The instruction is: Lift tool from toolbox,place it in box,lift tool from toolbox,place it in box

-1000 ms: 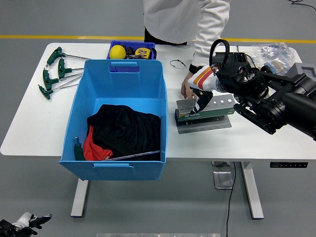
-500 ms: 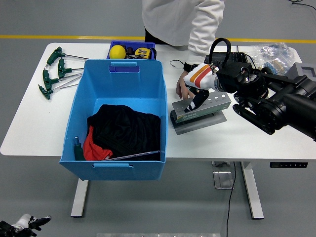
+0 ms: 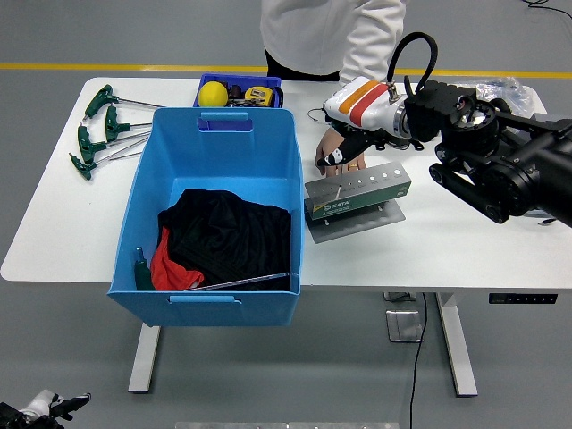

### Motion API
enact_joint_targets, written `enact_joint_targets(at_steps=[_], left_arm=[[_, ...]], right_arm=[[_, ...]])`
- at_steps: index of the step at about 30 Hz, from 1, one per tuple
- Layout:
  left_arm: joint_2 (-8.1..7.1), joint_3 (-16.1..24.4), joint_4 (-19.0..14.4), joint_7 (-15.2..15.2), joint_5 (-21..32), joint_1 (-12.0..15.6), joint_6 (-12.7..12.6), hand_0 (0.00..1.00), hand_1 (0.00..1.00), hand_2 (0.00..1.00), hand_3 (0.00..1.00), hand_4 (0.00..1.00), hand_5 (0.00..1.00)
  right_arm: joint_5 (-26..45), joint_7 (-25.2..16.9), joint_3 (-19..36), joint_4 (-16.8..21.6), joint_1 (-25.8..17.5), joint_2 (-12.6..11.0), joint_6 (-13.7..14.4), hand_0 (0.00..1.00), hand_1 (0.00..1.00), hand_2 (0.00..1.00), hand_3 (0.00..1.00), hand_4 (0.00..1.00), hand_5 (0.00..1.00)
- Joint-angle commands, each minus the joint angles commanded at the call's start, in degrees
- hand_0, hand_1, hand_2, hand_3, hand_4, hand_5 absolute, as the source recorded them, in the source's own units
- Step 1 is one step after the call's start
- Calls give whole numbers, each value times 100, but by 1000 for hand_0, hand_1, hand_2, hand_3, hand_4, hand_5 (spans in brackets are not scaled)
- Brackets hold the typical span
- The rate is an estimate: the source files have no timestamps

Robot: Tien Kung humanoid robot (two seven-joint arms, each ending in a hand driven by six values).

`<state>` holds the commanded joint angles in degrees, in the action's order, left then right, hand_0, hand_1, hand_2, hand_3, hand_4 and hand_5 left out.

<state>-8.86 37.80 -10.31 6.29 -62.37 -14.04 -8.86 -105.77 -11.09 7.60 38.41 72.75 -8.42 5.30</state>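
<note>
Right hand (image 3: 350,147) hovers above the grey-green metal tool holder (image 3: 357,195), black fingers curled, grip unclear; big blue plastic box (image 3: 214,143) sits left.

A white table (image 3: 54,232) on white legs stands on grey floor (image 3: 71,357) crossed by a yellow line (image 3: 107,66).

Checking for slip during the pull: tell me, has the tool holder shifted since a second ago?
Yes. The tool holder has slid left toward the blue bin and rotated, its left end nearer the bin's wall.
</note>
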Motion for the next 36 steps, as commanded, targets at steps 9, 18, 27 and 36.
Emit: enact_joint_targets(at_steps=[9, 18, 27, 36], left_arm=[[-13, 35, 0, -3, 11, 21, 1, 640, 616, 662, 641, 682, 678], [2, 104, 0, 18, -93, 56, -5, 640, 616, 662, 641, 682, 680], [-9, 214, 0, 33, -251, 90, -5, 640, 620, 663, 641, 681, 681], [-11, 247, 0, 42, -328, 120, 21, 640, 621, 664, 641, 680, 681]], right_arm=[[-2, 11, 639, 606, 59, -310, -27, 2, 2, 2, 28, 895, 716], [418, -39, 1272, 1354, -177, -335, 229, 2, 2, 2, 22, 855, 708], [629, -64, 1147, 2277, -153, -307, 806, 2, 2, 32, 29, 847, 697], [390, 126, 393, 2639, -60, 72, 798, 64, 69, 139, 143, 851, 678]])
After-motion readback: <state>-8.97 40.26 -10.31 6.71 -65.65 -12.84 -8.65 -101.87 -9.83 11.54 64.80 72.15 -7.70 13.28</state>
